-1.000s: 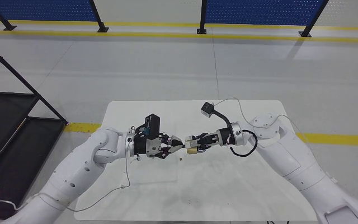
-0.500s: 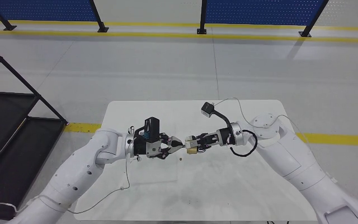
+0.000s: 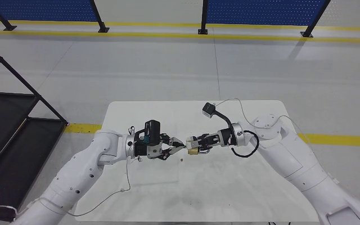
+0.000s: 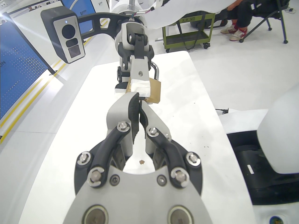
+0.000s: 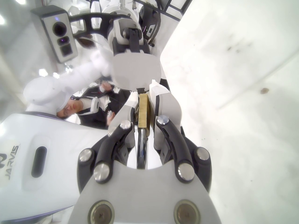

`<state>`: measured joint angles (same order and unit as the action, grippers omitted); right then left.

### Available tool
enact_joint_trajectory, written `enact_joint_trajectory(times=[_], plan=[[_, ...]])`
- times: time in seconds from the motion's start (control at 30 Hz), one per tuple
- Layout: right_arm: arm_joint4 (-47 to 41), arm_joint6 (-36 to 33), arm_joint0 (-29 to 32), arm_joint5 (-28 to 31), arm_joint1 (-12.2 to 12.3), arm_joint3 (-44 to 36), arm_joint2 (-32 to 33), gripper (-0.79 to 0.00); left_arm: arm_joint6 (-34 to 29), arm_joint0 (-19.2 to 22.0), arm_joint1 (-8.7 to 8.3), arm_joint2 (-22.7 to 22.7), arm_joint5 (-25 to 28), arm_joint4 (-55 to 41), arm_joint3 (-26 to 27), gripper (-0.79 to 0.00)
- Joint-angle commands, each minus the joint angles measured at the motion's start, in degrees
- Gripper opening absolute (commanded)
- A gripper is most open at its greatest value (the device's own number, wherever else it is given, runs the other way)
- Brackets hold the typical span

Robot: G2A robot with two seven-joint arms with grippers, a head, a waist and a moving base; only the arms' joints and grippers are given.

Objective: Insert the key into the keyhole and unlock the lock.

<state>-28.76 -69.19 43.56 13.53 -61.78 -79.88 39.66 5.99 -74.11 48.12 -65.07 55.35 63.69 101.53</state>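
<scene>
Above the table's middle: the left gripper [image 3: 175, 144] and the right gripper [image 3: 192, 149] are held tip to tip, lifted clear of the white table [image 3: 242, 185].
Right gripper: its jaws are closed on the brass padlock [image 5: 142, 113], with the white pads pressed against its two broad faces.
Brass padlock: it is held off the table. The steel shackle [image 5: 141, 145] is turned back toward the right gripper's palm, and the bottom end is turned toward the left gripper.
Left gripper: its jaws are closed on the key [image 4: 142, 98], with the black pads brought almost together around it.
Key: only a small dark part is seen past the pad tips, and it is pointed at the padlock's bottom end, which it touches. Whether the blade is seated in the keyhole cannot be told.
Shackle state: the shackle is seen looped over the padlock's top. Whether it is latched cannot be told.
Table surface: a small brown speck [image 4: 141, 162] is seen lying under the left gripper.
</scene>
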Motion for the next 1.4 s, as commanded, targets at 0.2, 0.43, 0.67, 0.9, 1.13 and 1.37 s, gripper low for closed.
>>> enact_joint_trajectory(times=[0.2, 0.43, 0.67, 0.9, 1.13, 1.37], plan=[[0.00, 0.00, 0.00, 0.00, 0.00, 0.00, 0.00, -0.785, 3.52, -1.04, 0.17, -0.73, -0.96, 5.98, 0.88, -0.785], [0.00, 0.00, 0.00, 0.00, 0.00, 0.00, 0.00, -0.785, 5.83, -1.54, 0.37, -0.89, -1.63, 9.09, 1.12, -0.785], [0.00, 0.00, 0.00, 0.00, 0.00, 0.00, 0.00, -0.785, 8.09, -2.05, 0.50, -1.28, -2.65, 12.07, 1.41, -0.785], [0.00, 0.00, 0.00, 0.00, 0.00, 0.00, 0.00, -0.785, 9.43, -2.56, 0.58, -1.55, -3.12, 14.23, 1.58, -0.785], [0.00, 0.00, 0.00, 0.00, 0.00, 0.00, 0.00, -0.785, 9.71, -2.63, 0.75, -1.50, -3.19, 14.67, 1.19, -0.785], [0.00, 0.00, 0.00, 0.00, 0.00, 0.00, 0.00, -0.785, 9.68, -2.32, 0.99, -1.23, -3.16, 14.71, 0.57, -0.785]])
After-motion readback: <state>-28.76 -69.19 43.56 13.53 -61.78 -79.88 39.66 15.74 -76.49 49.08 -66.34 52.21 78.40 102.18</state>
